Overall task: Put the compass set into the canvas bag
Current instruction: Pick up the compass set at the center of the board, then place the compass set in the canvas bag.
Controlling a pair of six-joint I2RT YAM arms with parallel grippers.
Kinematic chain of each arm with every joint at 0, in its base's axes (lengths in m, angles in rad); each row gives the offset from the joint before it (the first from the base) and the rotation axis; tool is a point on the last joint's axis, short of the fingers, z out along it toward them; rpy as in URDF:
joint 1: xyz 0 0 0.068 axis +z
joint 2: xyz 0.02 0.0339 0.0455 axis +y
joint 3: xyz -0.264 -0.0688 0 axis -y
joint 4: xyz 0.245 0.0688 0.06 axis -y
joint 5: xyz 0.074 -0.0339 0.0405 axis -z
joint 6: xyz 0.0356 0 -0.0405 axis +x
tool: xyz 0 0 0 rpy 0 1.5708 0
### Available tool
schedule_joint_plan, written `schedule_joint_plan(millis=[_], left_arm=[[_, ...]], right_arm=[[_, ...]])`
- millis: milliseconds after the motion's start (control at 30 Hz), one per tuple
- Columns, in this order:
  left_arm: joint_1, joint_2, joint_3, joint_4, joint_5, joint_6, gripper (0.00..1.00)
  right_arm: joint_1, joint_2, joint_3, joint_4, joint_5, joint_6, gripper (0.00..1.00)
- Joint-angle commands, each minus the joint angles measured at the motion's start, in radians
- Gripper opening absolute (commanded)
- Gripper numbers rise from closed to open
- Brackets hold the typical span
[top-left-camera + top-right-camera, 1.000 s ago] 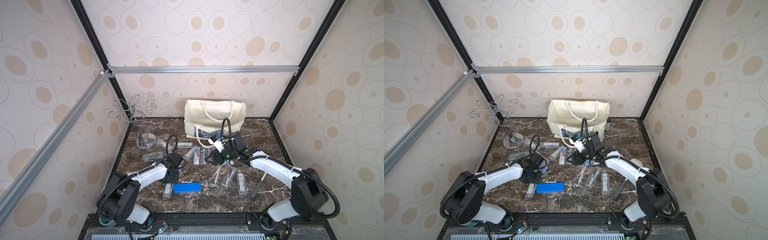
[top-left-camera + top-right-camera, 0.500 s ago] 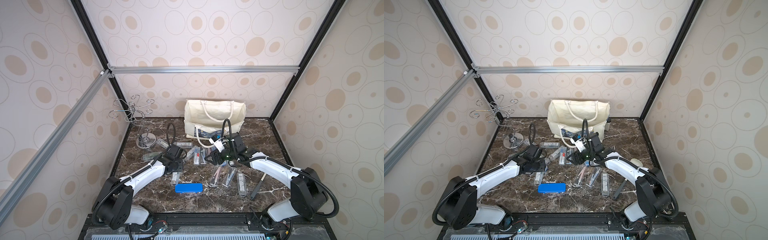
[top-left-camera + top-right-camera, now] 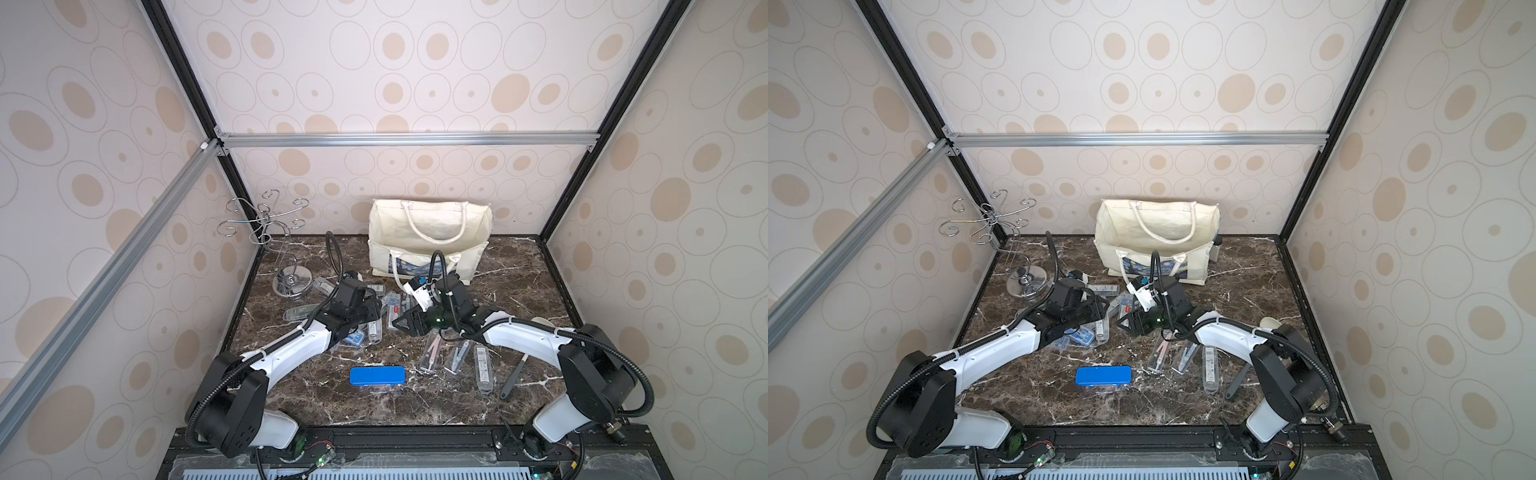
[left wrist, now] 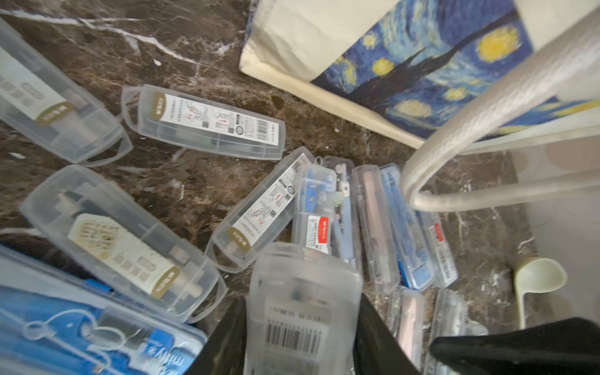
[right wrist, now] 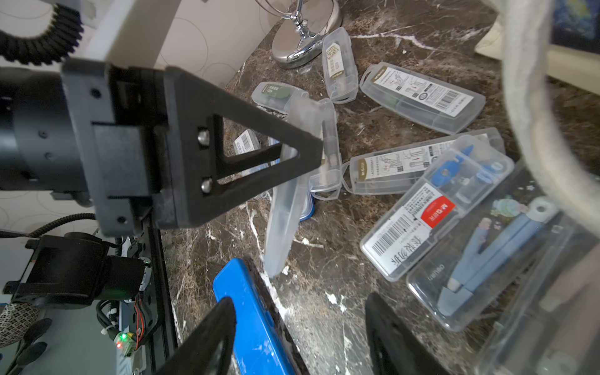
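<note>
Over the middle of the marble table [image 3: 415,401], the left gripper [image 5: 305,143] is pinching the translucent compass set [image 5: 285,220], a grip the right wrist view is showing plainly and the top views are mostly hiding. The right gripper [image 5: 298,337] is hovering alongside, jaws spread, empty. The canvas bag [image 3: 428,237] is standing open at the back.

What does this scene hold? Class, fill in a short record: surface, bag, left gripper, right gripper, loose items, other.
Surface: dark marble tabletop
Bag: canvas bag standing open at the back, starry print on its front
Left gripper: left gripper shut on one end of a frosted compass case
Right gripper: right gripper open, holding nothing
Loose items: several clear compass cases lying in front of the bag; blue tin nearer the front edge
Other: chrome hook stand by the left wall
</note>
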Motion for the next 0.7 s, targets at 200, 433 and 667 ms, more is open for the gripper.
schedule_joint_plan(millis=[200,433,667], left_arm=[[-0.005,0.021,0.023,0.159,0.082,-0.100,0.44],[-0.004,0.035,0.030,0.176,0.098,-0.115,0.44],[-0.005,0.030,0.017,0.193,0.100,-0.124,0.44]], right_arm=[[0.034,0.102,0.066,0.082,0.066,0.077,0.64],[0.037,0.149,0.106,0.100,0.055,0.095,0.59],[0.038,0.169,0.119,0.120,0.045,0.117,0.47]])
